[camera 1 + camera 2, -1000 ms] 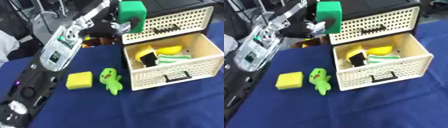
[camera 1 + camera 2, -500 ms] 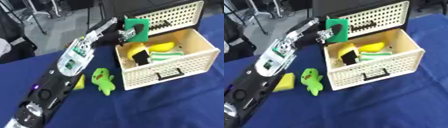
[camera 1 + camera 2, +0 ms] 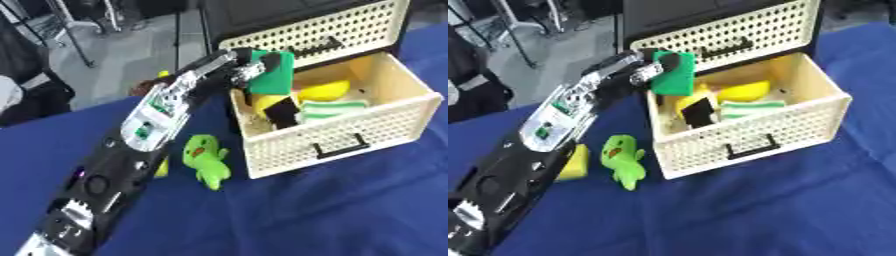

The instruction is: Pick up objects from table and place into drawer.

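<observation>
The robot's left hand (image 3: 642, 70) is closed around a green block (image 3: 675, 73) and holds it over the back left corner of the open drawer (image 3: 798, 120), just above the rim. I cannot say if the block touches the rim or not. The right hand is not visible in either view.

Inside the drawer there are already a yellow rounded thing (image 3: 744, 91), a green and white striped item (image 3: 751, 106) and a black and yellow piece (image 3: 697, 111), so the free room is small, mostly at the right end.

To do this step well, I think the hand should move the block a little more toward the middle of the drawer, so it clears the wall, then go lower before the fingers open. If released too early at the edge, the block could tip outside.

On the blue desk (image 3: 780, 210) a green toy figure (image 3: 623, 159) and a yellow sponge (image 3: 576, 162) lie beside the drawer, waiting to be picked.
</observation>
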Tool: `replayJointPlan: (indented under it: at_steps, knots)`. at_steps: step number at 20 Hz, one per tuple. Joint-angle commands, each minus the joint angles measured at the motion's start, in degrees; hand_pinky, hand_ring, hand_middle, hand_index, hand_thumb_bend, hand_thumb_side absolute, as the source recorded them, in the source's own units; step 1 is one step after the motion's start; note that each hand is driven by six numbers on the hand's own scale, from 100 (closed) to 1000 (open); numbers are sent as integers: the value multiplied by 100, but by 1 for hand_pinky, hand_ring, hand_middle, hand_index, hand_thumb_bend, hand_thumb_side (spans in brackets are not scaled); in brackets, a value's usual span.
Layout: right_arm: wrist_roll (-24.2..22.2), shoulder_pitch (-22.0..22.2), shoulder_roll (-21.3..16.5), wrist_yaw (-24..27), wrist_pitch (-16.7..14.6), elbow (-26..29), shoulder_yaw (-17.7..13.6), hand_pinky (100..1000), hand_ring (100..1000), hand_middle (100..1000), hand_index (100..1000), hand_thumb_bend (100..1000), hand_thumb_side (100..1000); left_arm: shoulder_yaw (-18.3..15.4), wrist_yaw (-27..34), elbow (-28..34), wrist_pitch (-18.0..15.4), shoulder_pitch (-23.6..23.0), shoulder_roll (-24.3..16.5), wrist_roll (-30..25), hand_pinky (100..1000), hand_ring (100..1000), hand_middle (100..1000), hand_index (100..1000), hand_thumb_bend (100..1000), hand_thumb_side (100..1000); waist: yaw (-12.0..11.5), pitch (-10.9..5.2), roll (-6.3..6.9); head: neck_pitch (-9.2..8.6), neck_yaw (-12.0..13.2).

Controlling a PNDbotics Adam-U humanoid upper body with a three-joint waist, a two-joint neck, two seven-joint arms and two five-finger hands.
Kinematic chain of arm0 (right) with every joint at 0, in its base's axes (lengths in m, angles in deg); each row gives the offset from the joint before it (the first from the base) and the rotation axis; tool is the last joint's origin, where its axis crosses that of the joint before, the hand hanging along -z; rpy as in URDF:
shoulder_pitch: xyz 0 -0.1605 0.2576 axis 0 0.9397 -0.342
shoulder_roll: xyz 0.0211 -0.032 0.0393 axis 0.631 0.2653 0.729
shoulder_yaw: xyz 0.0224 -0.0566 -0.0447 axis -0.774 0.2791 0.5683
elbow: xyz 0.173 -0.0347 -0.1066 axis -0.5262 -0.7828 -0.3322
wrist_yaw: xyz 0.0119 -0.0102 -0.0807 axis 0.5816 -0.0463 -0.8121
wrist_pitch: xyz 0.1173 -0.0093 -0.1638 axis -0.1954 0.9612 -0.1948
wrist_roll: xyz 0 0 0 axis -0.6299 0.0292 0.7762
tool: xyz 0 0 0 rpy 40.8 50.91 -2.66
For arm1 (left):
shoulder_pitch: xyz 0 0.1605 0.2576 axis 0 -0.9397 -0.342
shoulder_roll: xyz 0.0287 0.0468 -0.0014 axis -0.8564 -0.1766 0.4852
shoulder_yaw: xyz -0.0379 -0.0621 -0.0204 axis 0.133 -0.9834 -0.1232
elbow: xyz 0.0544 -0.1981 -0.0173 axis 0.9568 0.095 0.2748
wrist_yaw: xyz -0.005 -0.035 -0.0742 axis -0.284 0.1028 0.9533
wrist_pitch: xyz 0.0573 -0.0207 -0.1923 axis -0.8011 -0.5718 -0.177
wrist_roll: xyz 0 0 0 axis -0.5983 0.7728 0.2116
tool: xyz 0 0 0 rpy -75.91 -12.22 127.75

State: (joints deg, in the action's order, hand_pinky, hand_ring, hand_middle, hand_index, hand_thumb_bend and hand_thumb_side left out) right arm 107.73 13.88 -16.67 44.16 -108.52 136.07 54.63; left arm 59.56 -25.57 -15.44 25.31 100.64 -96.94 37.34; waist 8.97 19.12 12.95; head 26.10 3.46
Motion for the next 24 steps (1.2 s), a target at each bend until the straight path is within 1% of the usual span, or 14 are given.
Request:
replayJointPlan:
  at_steps: [1, 5, 8, 9, 10, 11, 12, 13, 14, 15, 17, 19, 22, 24]
  knots:
    - [79, -55, -77, 44, -61, 90, -41, 469, 543, 477, 779, 100, 963, -103, -89, 28, -90, 98, -80, -80, 445, 684, 728, 1000, 505, 723, -21, -102, -77, -31, -1]
    - [80, -41, -62, 42, -45, 90, -43, 468, 542, 476, 778, 100, 962, -142, -170, 33, -181, 71, -92, -52, 441, 681, 727, 1000, 523, 720, -30, -95, -91, -46, -17]
    - [82, -26, -43, 40, -34, 90, -50, 468, 542, 476, 779, 100, 962, -161, -156, 61, -220, 55, -86, 8, 435, 674, 711, 1000, 496, 717, -34, -85, -101, -56, -15]
    - [84, -21, -40, 39, -31, 90, -52, 468, 541, 476, 778, 100, 963, -176, -120, 93, -231, 51, -83, 32, 428, 663, 692, 985, 471, 720, -36, -83, -106, -51, -17]
    - [83, -17, -38, 37, -28, 90, -52, 468, 541, 476, 778, 100, 963, -192, -61, 150, -241, 43, -84, 64, 426, 660, 687, 980, 467, 721, -41, -80, -112, -45, -18]
    - [82, -12, -37, 36, -25, 90, -51, 468, 541, 475, 778, 100, 962, -214, 18, 240, -251, 43, -91, 104, 410, 642, 662, 935, 457, 781, -51, -76, -121, -39, -19]
    - [80, -7, -38, 35, -22, 90, -50, 468, 541, 475, 777, 100, 964, -234, 111, 356, -245, 40, -111, 154, 401, 632, 652, 904, 408, 736, -63, -74, -127, -29, -22]
    - [80, 2, -40, 33, -20, 90, -51, 468, 540, 474, 777, 100, 963, -260, 222, 501, -227, 39, -141, 215, 386, 617, 632, 854, 387, 740, -83, -75, -134, -12, -24]
    - [81, 16, -45, 31, -18, 90, -52, 467, 540, 474, 777, 100, 964, -291, 358, 687, -187, 30, -180, 296, 373, 604, 613, 814, 360, 739, -107, -79, -140, 4, -30]
    - [82, 30, -50, 28, -15, 90, -54, 468, 540, 474, 777, 100, 964, -318, 510, 912, -129, 14, -229, 393, 357, 587, 594, 784, 327, 757, -134, -80, -145, 16, -37]
    - [85, 58, -60, 19, -11, 90, -61, 468, 540, 474, 777, 100, 963, -379, 842, 1425, 16, -49, -352, 637, 322, 553, 558, 744, 283, 769, -194, -85, -158, 40, -54]
    - [96, 97, -74, 7, -3, 90, -73, 467, 540, 473, 777, 100, 964, -490, 1204, 2003, 239, -154, -514, 1060, 280, 512, 508, 690, 253, 774, -272, -88, -181, 53, -73]
    - [117, 147, -98, -15, 14, 90, -94, 467, 539, 473, 778, 100, 964, -601, 1755, 2897, 610, -351, -792, 1728, 243, 479, 476, 654, 230, 751, -376, -91, -214, 66, -107]
    - [134, 164, -107, -28, 17, 90, -108, 467, 540, 474, 777, 100, 965, -695, 2054, 3430, 764, -500, -943, 2101, 229, 467, 467, 641, 213, 726, -439, -88, -243, 67, -129]
